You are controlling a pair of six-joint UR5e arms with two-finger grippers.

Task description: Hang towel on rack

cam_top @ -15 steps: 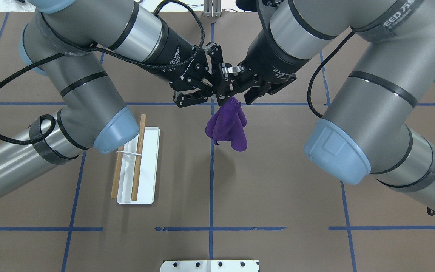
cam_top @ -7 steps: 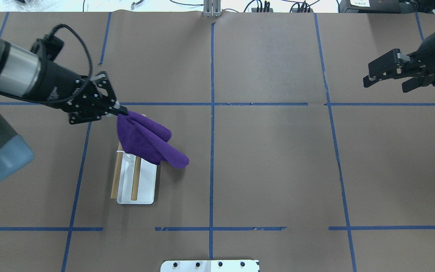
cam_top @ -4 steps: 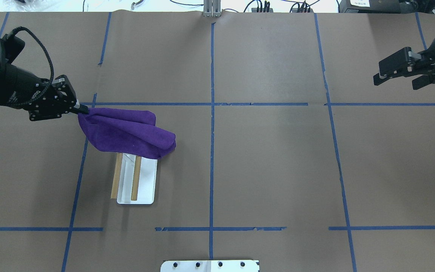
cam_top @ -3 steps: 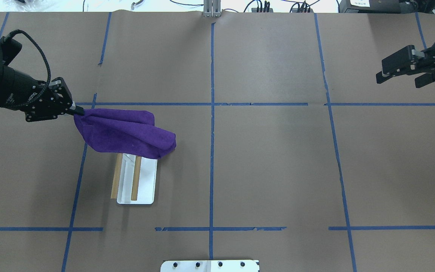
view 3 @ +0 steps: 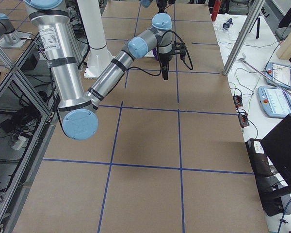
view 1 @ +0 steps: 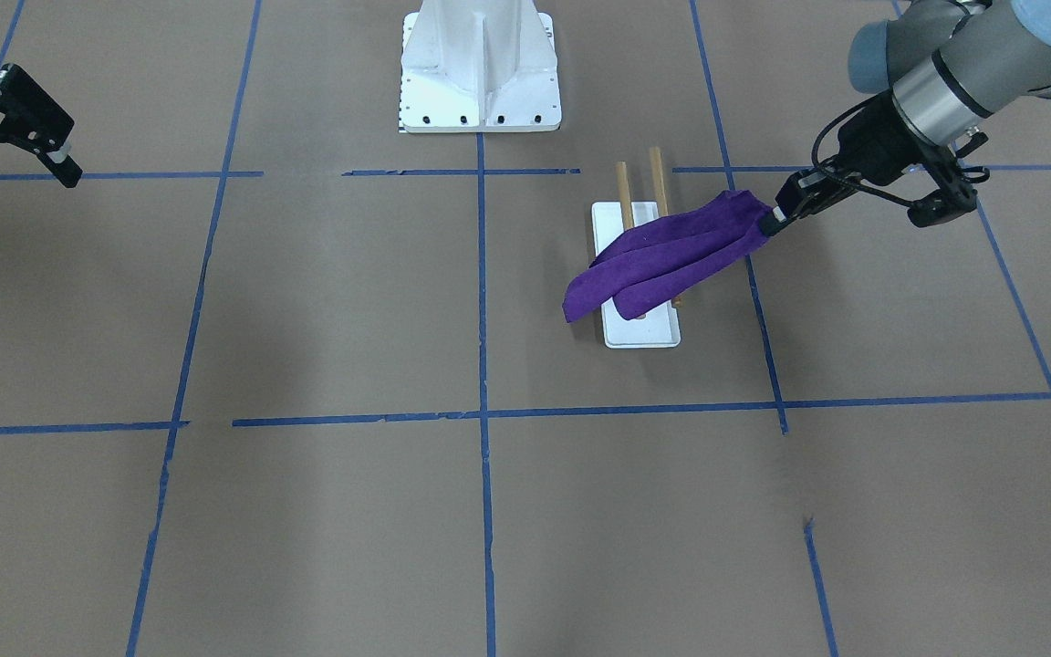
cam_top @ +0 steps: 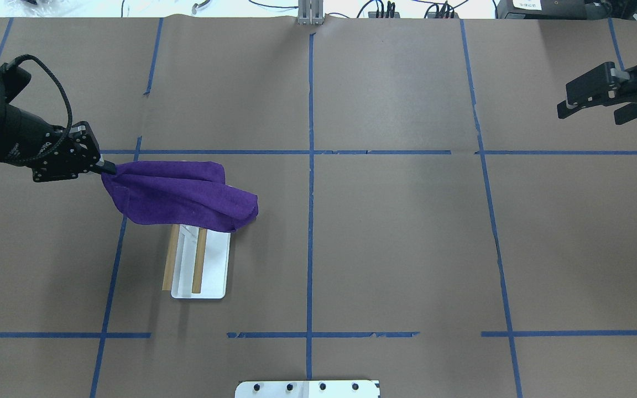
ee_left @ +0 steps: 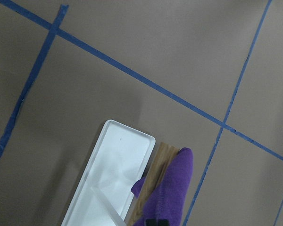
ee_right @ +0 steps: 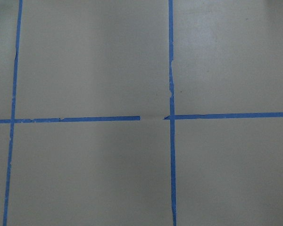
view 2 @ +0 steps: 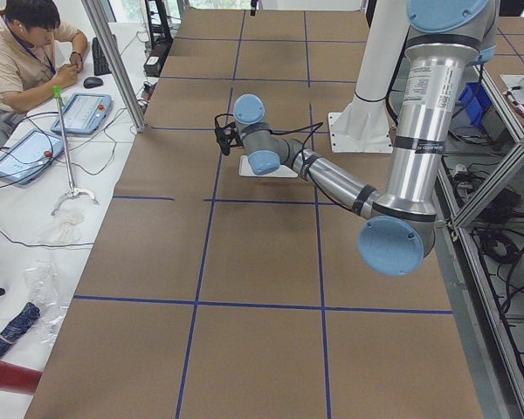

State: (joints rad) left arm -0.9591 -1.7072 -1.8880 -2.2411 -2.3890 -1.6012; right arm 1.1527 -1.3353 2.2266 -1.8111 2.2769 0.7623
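- You have one purple cloth towel (cam_top: 180,193), left of centre in the overhead view. It lies across the upper ends of both dowels, and its right end hangs past the rack's right side.
- One rack (cam_top: 216,271), two light-brown wooden dowels on a flat white base plate, stands on the brown paper-covered surface (cam_top: 396,249).
- The left gripper (cam_top: 110,167), at mid-left, has its fingers pinched tight on the towel's left corner.
- The right gripper (cam_top: 589,114), at the upper right edge, has its fingers spread apart and holds nothing.
- One white bolted pedestal (view 1: 480,64) sits top centre in the front-facing view, apart from the rack.
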